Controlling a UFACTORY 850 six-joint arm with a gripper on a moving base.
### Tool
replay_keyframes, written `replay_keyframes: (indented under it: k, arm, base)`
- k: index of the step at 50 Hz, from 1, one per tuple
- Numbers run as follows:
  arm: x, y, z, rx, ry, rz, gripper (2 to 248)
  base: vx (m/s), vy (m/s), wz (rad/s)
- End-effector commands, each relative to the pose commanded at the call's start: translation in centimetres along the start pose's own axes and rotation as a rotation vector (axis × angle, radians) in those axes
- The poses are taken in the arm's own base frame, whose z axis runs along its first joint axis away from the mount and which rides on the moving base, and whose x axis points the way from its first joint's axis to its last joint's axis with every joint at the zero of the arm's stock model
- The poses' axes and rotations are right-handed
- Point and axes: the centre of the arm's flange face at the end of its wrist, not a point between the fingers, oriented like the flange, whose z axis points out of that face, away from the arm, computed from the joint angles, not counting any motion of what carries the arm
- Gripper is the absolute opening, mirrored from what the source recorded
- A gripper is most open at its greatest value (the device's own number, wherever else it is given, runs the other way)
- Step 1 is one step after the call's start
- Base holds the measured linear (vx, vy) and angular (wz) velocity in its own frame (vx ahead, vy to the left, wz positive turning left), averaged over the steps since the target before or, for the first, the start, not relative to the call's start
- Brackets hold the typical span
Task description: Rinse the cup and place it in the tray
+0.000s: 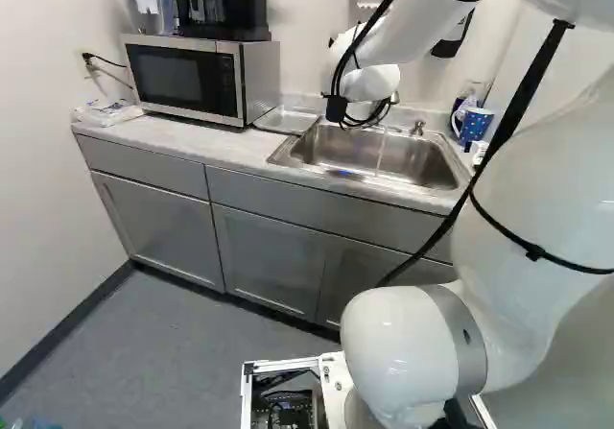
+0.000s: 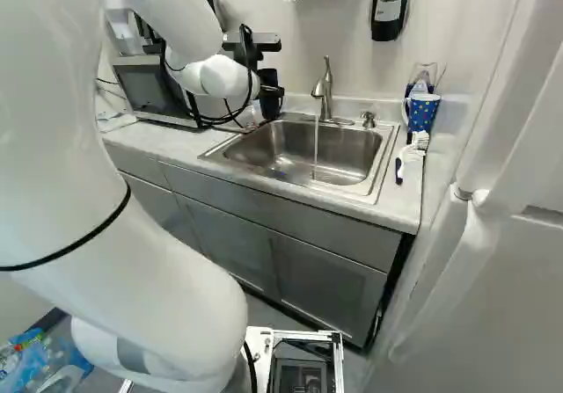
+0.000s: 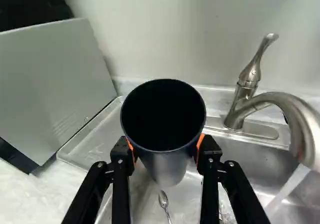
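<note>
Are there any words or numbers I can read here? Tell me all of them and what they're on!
None can be read.
Microwave: marks on its front, too small.
Wall dispenser: marks on it, too small.
Colorful packaging: too blurred.
Dark cup: no writing shows.
Blue mug: pale spots, no words to read.

Stretches out as pale c'top (image 1: pixel 216 145), w/ microwave (image 1: pixel 184 76), clear tray (image 3: pixel 97 134) b/w that & inset sink (image 2: pixel 299 151). Also holds white pkt (image 1: pixel 107 112) on microwave's other side, blue spotted mug (image 2: pixel 423 113) & white-bristled brush (image 2: pixel 410 156) nr sink.
</note>
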Motion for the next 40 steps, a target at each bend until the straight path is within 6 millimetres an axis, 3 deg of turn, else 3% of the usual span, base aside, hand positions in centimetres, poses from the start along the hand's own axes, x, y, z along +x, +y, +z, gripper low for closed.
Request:
replay_keyframes:
  k: [8,40]
  arm:
    - [1.0,-1.3,0.4,0.024,0.016,-0.006,126]
    - [1.6,-6.3,3.7,0.108,0.011,-0.031,126]
  base:
    - [0.0,0.0,0.0]
    - [0.0,0.0,0.0]
